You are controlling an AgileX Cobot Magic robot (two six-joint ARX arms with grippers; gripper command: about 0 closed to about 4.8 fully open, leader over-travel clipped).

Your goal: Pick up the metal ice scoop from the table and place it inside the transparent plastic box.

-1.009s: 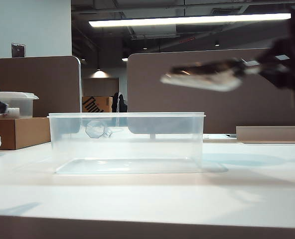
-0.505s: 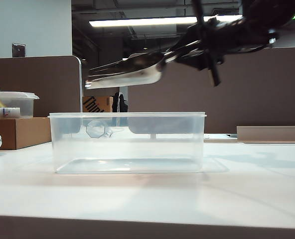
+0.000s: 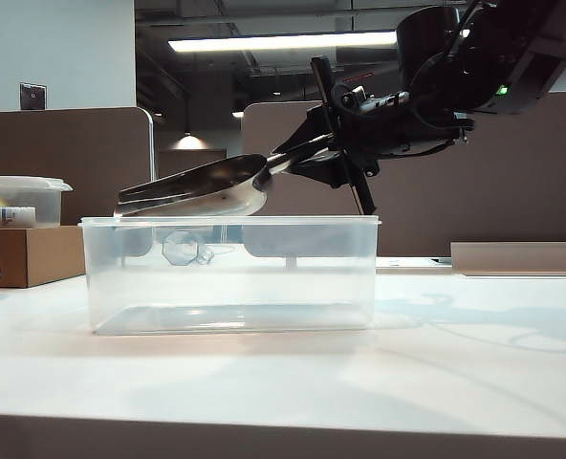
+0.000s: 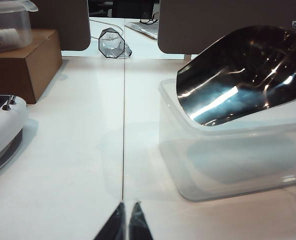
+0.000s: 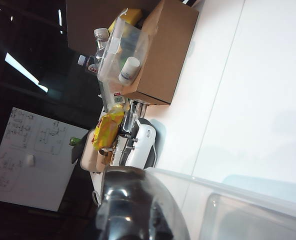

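Note:
The metal ice scoop (image 3: pixel 202 188) hangs tilted just above the rim of the transparent plastic box (image 3: pixel 230 268), its bowl end lower and toward the left. My right gripper (image 3: pixel 307 158) is shut on the thin handle, above the box's right half. In the left wrist view the shiny bowl (image 4: pixel 243 75) sits over the box's near corner (image 4: pixel 188 125). The right wrist view shows the scoop's back (image 5: pixel 138 205) hiding the jaws, with the box (image 5: pixel 248 210) beneath. My left gripper (image 4: pixel 126 212) is shut on nothing, low over the table (image 4: pixel 78 165), left of the box.
A brown cardboard box (image 3: pixel 30 253) with a small lidded clear container (image 3: pixel 20 201) on it stands at the far left. A white device (image 4: pixel 0 125) lies beside it. A clear octagonal glass object (image 4: pixel 110 42) lies behind the box. A flat grey slab (image 3: pixel 517 256) sits at the back right.
My right arm has carried the scoop from high on the right, leftward and down to just over the box's rim. A dark piece at the exterior view's left edge has gone.

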